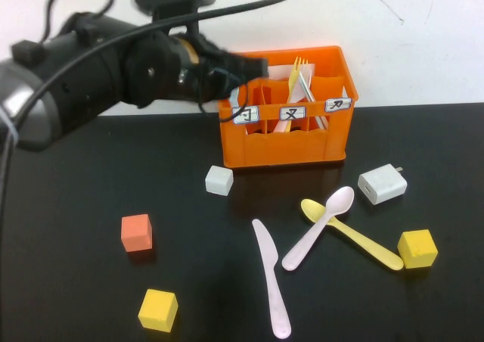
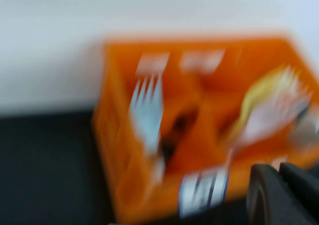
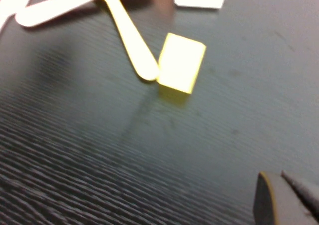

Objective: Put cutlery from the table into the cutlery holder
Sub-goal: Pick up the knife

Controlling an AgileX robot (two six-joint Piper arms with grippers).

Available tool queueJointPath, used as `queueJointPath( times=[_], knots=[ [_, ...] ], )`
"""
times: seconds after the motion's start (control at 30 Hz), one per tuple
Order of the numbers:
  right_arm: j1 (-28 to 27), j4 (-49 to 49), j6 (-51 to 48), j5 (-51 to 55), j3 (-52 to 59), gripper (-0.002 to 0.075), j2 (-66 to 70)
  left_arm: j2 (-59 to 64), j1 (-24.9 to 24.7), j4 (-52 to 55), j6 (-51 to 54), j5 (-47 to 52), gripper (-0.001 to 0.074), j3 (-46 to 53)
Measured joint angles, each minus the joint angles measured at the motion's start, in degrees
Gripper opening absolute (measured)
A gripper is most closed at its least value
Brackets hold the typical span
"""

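**Three pieces left on the tabletop, left end effector empty at the crate**

The left end effector hangs at the upper left corner of the orange plastic crate-shaped cutlery holder, its fingers pressed together on nothing. Forks already stand upright in the holder's compartments, a pale one showing clearly from the left wrist.

On the glossy black tabletop, going left to right, lie an orange cube, a yellow cube and a grey-white cube, none of them cutlery. Next comes the pale pink plastic knife, its long axis running near to far, rounded blade end toward the holder. Just right of it the pale pink plastic spoon lies diagonally, bowl toward the far right, crossing over the yellow plastic spoon, whose bowl points far left and handle near right. The handle tip touches or nearly touches a second yellow cube; a white charger plug sits beyond.

The right end effector, pressed shut and empty, hovers over bare tabletop near that yellow cube.

These pieces look light, stiff and smooth, likely to skid on the glossy surface. The knife lies alone, so mid-handle seems the safest hold; the pink spoon should probably come off before the yellow one.
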Motion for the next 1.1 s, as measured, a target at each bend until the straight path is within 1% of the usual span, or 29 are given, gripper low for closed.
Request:
queueJointPath(
  times=[0.13,0.23,0.33,0.43,0.57,0.67,0.77,0.9,1.0,1.07,1.1],
  knots=[
    [0.0,5.2,-5.9,0.5,0.0,-0.0002,0.0,-0.7,0.0,-6.2,5.6,14.3,0.0004,0.0],
    [0.0,8.2,-9.0,1.1,0.0,-0.0002,0.0,-0.2,0.0,-13.0,9.3,22.1,0.0001,0.1],
    [0.0,9.5,-10.5,1.3,0.0,-0.0002,0.0,0.5,0.0,-21.4,12.8,25.0,0.0000,1.6],
    [0.0,9.8,-11.2,1.5,0.0,-0.0002,0.0,2.1,-0.9,-29.3,16.9,25.4,0.0000,3.6],
    [0.0,10.2,-11.6,1.5,0.0,-0.0002,0.0,3.7,-4.4,-32.9,19.0,25.1,0.0000,5.9],
    [0.0,10.2,-11.8,1.5,0.0,-0.0002,0.0,4.1,-8.2,-32.7,18.6,22.3,0.0000,8.9],
    [0.0,10.2,-11.9,1.5,0.0,-0.0002,0.0,4.1,-12.6,-29.2,14.2,17.7,0.0000,11.9],
    [0.0,10.2,-11.9,1.5,0.0,-0.0002,0.0,4.1,-17.8,-19.3,3.2,14.9,0.0000,14.4],
    [0.0,10.3,-12.0,2.1,0.0,-0.0002,0.0,4.1,-20.4,-10.6,-5.2,15.1,0.0003,14.8],
    [0.0,10.6,-12.0,2.3,0.0,-0.0002,0.0,4.1,-21.5,-5.6,-9.9,15.5,0.0029,14.9],
    [0.0,10.6,-12.0,2.4,0.0,-0.0002,0.0,4.1,-21.8,-3.2,-12.0,15.6,0.0054,14.9]
  ],
)
